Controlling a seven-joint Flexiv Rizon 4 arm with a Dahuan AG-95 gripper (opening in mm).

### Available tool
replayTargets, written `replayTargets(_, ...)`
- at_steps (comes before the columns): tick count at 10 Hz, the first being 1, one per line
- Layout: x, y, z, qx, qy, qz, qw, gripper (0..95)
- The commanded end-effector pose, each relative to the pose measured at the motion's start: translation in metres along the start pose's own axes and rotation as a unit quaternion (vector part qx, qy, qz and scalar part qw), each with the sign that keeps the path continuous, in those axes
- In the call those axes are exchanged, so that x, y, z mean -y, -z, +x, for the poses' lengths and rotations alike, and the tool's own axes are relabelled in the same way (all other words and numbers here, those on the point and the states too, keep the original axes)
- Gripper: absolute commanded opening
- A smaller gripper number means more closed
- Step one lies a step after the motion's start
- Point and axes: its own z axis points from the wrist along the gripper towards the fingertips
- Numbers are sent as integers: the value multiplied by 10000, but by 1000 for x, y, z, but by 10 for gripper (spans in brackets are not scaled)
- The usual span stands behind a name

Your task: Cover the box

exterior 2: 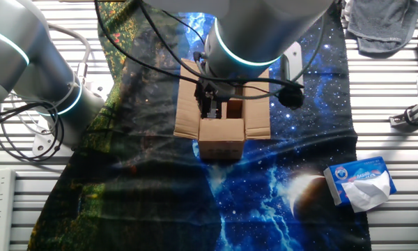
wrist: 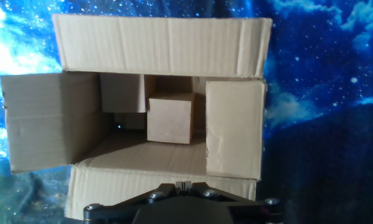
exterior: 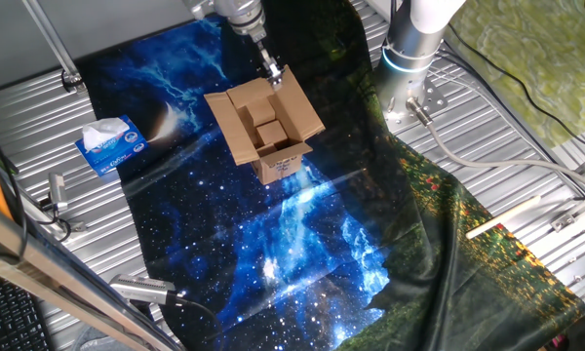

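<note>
The box [exterior: 232, 127] is a small brown carton on the starry cloth, its four flaps spread open and dark printing on its near side. Smaller cardboard blocks [wrist: 170, 118] lie inside. My gripper [exterior: 275, 73] hangs at the box's far edge, shut, with nothing between its fingers. In the other fixed view the gripper [exterior 2: 212, 108] is over the box [exterior 2: 221, 136] opening. In the hand view the shut fingertips [wrist: 184, 184] sit just above the near long flap [wrist: 143, 183], with the box [wrist: 161, 43] filling the frame.
A blue and white tissue box [exterior: 110, 144] [exterior 2: 360, 183] lies on the cloth beside the carton. The arm's base [exterior: 409, 49] stands at the back right. A pale stick [exterior: 502, 216] and metal tools [exterior: 54, 200] lie on the slatted table.
</note>
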Motion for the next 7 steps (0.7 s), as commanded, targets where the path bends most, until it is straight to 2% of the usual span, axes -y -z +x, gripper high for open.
replayTargets(1,-1,0,0,79,-100,12,9999,0)
replayTargets(2,0,1,0,66,-138,46,9999,0)
replayTargets(7,0,1,0,185,-48,135,9997,0)
